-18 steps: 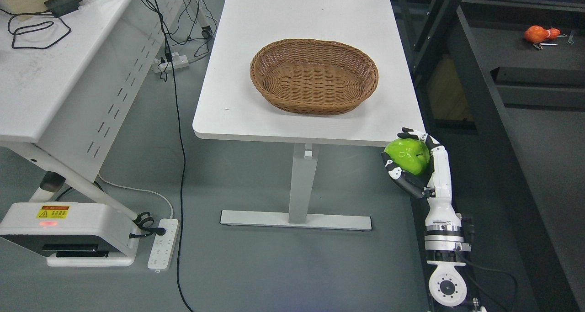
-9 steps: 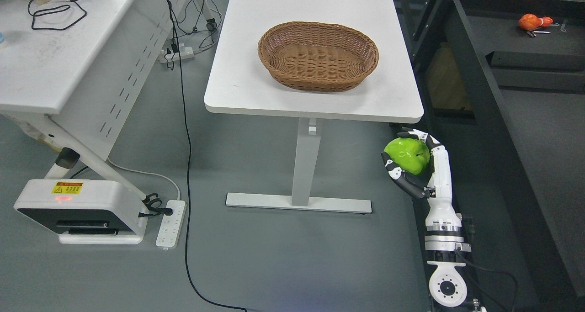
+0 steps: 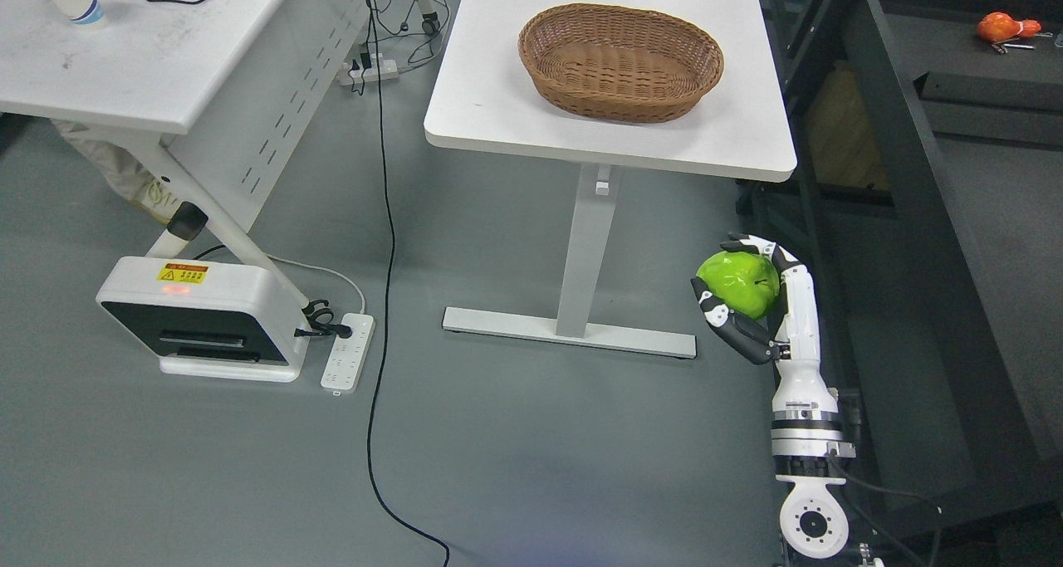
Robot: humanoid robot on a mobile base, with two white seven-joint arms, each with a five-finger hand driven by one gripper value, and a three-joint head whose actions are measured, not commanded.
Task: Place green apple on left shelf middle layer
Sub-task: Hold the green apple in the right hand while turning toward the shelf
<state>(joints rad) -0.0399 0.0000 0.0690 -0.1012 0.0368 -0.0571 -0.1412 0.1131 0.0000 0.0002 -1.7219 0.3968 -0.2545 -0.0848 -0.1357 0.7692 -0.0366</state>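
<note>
The right robot hand (image 3: 751,297) curls its fingers around the apple (image 3: 739,283), held over the floor below the surface (image 3: 498,110).

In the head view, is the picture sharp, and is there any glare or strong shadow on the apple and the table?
Head view: sharp overall, no motion blur; the green apple in the right hand shows small bright glare spots; the white table is evenly lit, with a soft shadow beside the wicker basket; the dark shelf at the right is dim, with little detail.

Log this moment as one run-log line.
right hand: shut on green apple | basket: empty, on white table | shelf placement: not yet done
</note>
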